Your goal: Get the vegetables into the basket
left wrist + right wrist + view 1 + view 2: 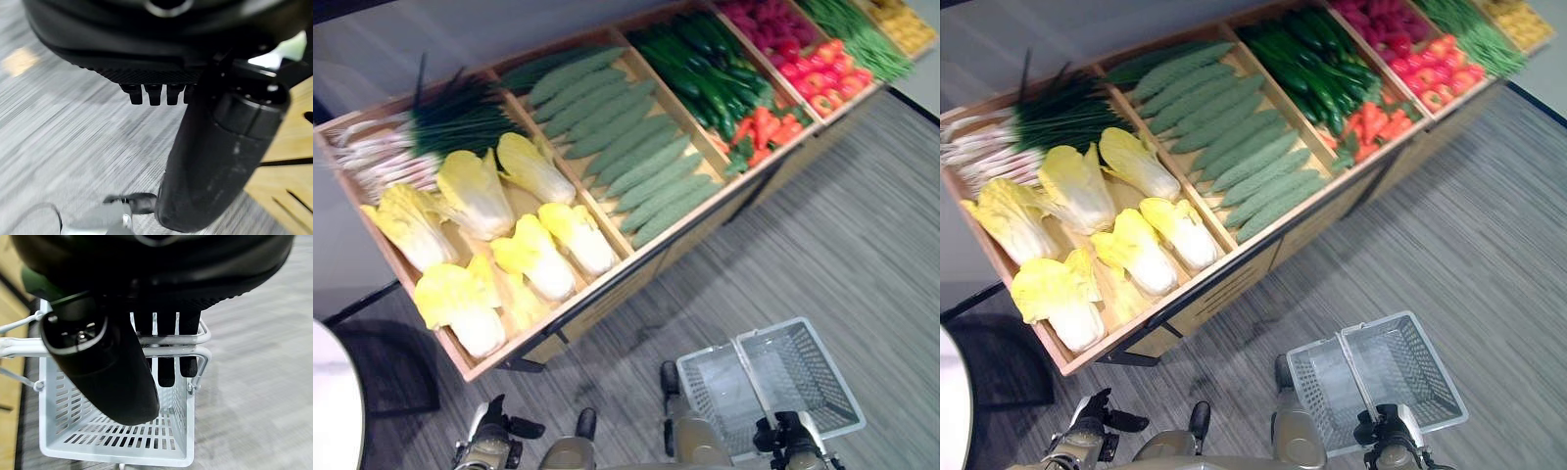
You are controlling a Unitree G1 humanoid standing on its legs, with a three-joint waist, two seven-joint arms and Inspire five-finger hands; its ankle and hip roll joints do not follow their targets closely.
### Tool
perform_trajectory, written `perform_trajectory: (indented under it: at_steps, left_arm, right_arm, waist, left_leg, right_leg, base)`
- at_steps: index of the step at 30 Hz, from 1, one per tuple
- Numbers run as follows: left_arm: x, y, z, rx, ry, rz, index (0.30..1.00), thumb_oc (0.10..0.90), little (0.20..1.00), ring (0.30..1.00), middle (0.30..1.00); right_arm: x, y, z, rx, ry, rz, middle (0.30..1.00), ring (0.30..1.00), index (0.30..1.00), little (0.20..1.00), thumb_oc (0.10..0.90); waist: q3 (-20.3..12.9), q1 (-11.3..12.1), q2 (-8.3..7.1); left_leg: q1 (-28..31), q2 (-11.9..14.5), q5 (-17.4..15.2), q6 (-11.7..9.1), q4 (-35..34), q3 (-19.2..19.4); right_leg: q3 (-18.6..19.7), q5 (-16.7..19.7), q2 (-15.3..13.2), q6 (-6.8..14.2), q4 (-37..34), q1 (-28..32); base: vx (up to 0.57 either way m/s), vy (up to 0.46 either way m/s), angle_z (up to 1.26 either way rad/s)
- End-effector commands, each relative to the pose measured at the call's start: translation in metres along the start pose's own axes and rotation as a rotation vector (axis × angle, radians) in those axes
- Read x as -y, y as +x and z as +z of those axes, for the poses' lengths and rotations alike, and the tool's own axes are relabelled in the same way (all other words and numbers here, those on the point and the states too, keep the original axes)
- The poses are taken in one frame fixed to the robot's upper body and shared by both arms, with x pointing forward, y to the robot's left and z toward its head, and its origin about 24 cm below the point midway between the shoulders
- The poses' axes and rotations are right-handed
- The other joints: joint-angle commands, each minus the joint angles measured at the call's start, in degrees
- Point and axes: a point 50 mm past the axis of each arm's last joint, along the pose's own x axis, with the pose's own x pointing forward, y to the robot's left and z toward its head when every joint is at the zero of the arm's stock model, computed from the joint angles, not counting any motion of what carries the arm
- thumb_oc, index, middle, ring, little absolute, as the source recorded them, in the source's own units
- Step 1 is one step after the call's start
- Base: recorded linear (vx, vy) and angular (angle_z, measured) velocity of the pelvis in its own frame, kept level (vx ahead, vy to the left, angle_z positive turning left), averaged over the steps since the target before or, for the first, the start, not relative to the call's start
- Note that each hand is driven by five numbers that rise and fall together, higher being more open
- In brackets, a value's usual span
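a long wooden stand (607, 294) runs slantwise across the grey floor (862, 245), split into bins. the nearest bin holds pale yellow cabbages (475, 196) with green-topped scallions (421, 132) behind them; the next holds a row of light green gourds (626, 147); then come dark green cucumbers (705, 69) with carrots (759, 127) at their front edge, then red peppers (822, 69) and, behind them, dark red vegetables (764, 24), green beans (857, 34) and, at the far end, something yellow (906, 24) too small to tell. all the vegetables lie in the stand. a pale grey plastic basket (803, 377) hangs off the floor on the robot's right, near the stand's front, with nothing seen inside it. the right hand (166, 340) is at its handles: in the right wrist view the fingers (166, 367) curl down over the two pale grey handles, with the thumb lying across in front of them. the left hand (156, 73) hangs on the left above the floor, beside the stand's wooden edge; its spread fingers (154, 93) show only as short tips under the palm, holding nothing, with the thumb jutting out alongside.
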Motion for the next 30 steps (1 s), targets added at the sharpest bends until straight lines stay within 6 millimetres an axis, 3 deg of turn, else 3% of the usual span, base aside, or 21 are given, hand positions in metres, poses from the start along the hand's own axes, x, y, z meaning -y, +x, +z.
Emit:
perform_trajectory:
  at_steps: [1, 4, 6, 8, 11, 12, 19, 26, 29, 30]
  left_arm:
    - [-0.018, 0.003, 0.007, 0.035, -0.028, 0.062, 1.0, 0.9, 1.0, 1.0, 1.0]
    - [-0.017, 0.001, -0.007, -0.011, -0.064, 0.067, 1.0, 0.9, 1.0, 1.0, 1.0]
    - [-0.012, 0.001, -0.004, -0.002, -0.065, 0.06, 1.0, 0.9, 1.0, 1.0, 1.0]
    - [-0.004, 0.0, 0.002, 0.02, -0.045, 0.033, 1.0, 0.9, 1.0, 1.0, 1.0]
    - [0.004, 0.0, 0.007, 0.036, -0.032, 0.006, 1.0, 0.9, 1.0, 1.0, 1.0]
    - [0.005, -0.001, 0.007, 0.033, -0.032, 0.003, 1.0, 0.9, 1.0, 1.0, 1.0]
    - [0.008, -0.003, -0.002, 0.009, -0.026, -0.006, 1.0, 0.9, 1.0, 1.0, 1.0]
    - [0.001, -0.004, -0.017, -0.056, -0.074, 0.034, 1.0, 0.9, 1.0, 1.0, 1.0]
    - [-0.014, -0.003, -0.026, -0.099, -0.128, 0.106, 1.0, 0.9, 1.0, 1.0, 1.0]
    - [-0.055, -0.005, -0.042, -0.188, -0.26, 0.358, 1.0, 0.9, 1.0, 1.0, 1.0]
  right_arm:
    - [0.042, 0.01, 0.021, 0.081, 0.027, -0.125, 0.3, 0.3, 0.3, 0.3, 0.4]
    - [0.05, 0.012, 0.028, 0.109, -0.006, -0.134, 0.3, 0.3, 0.3, 0.3, 0.4]
    - [0.061, 0.012, 0.031, 0.121, 0.002, -0.172, 0.3, 0.3, 0.3, 0.3, 0.4]
    - [0.072, 0.013, 0.03, 0.12, 0.021, -0.207, 0.3, 0.3, 0.3, 0.3, 0.4]
    - [0.077, 0.012, 0.024, 0.103, 0.03, -0.224, 0.3, 0.3, 0.3, 0.3, 0.4]
    - [0.076, 0.012, 0.022, 0.094, 0.035, -0.224, 0.3, 0.3, 0.3, 0.3, 0.4]
    - [0.061, 0.009, 0.004, 0.021, 0.041, -0.186, 0.3, 0.3, 0.3, 0.3, 0.4]
    - [0.049, 0.005, -0.018, -0.068, 0.054, -0.149, 0.3, 0.3, 0.3, 0.3, 0.4]
    - [0.044, 0.004, -0.021, -0.08, 0.046, -0.136, 0.3, 0.3, 0.3, 0.3, 0.4]
    - [0.038, 0.001, -0.031, -0.124, 0.032, -0.132, 0.3, 0.3, 0.3, 0.3, 0.4]
  waist:
    - [1.23, 0.13, -0.77]
    - [0.8, 0.92, -0.54]
    - [0.78, 0.83, -0.15]
    - [0.96, -0.02, 0.08]
    - [0.86, -1.41, 0.71]
    - [0.72, -1.56, 0.87]
    - [-0.96, -1.26, 2.49]
    - [-1.82, -1.02, 2.66]
    - [-2.09, -0.73, 2.38]
    - [-2.69, -0.06, 1.88]
  left_leg:
    - [-3.82, 3.37, 3.87, -1.72, 1.27, 3.84]
    - [-4.43, 6.53, 6.12, -3.48, 0.29, 2.1]
    - [-5.95, 7.59, 7.98, -4.13, 0.19, 2.27]
    - [-7.11, 8.33, 8.55, -3.62, 0.77, 7.17]
    - [-7.46, 9.74, 8.51, -3.61, 2.73, 20.34]
    - [-7.36, 9.88, 8.43, -3.73, 2.96, 21.81]
    - [-5.73, 9.51, 11.47, -4.5, -3.49, 21.96]
    - [-4.42, 7.79, 9.88, -3.99, -4.33, 21.6]
    - [-4.33, 7.44, 9.63, -3.94, -4.33, 21.66]
    - [-4.08, 6.94, 9.07, -3.98, -4.33, 21.68]
  right_leg:
    - [-2.29, -1.93, -1.56, 1.68, 8.85, -2.73]
    - [-5.07, -3.97, 0.98, 0.08, 8.97, -1.82]
    - [-7.66, -4.66, 1.3, -0.63, 9.24, -1.37]
    - [-10.27, -5.05, 0.34, -0.91, 9.14, -0.56]
    - [-13.93, -5.39, -0.4, -1.58, 8.78, 0.3]
    - [-14.52, -5.38, -0.42, -1.69, 8.5, 0.42]
    - [-17.2, -5.1, -0.25, -1.05, 7.2, 1.87]
    - [-18.4, -3.75, -2.49, 0.16, 6.39, 3.3]
    - [-18.51, -3.08, -2.97, 0.62, 5.76, 3.72]
    - [-18.73, -2.33, -3.58, 1.1, 4.6, 4.37]
  base:
    - [0.07, -0.379, 0.81]
    - [0.08, -0.431, 0.63]
    - [0.05, -0.303, 0.35]
    - [0.02, -0.205, 0.61]
    - [-0.02, -0.15, 0.95]
    - [-0.02, -0.072, 0.97]
    - [0.03, 0.018, 0.28]
    - [0.02, 0.137, 0.11]
    - [0.01, 0.077, 0.07]
    - [0.02, 0.074, 0.06]
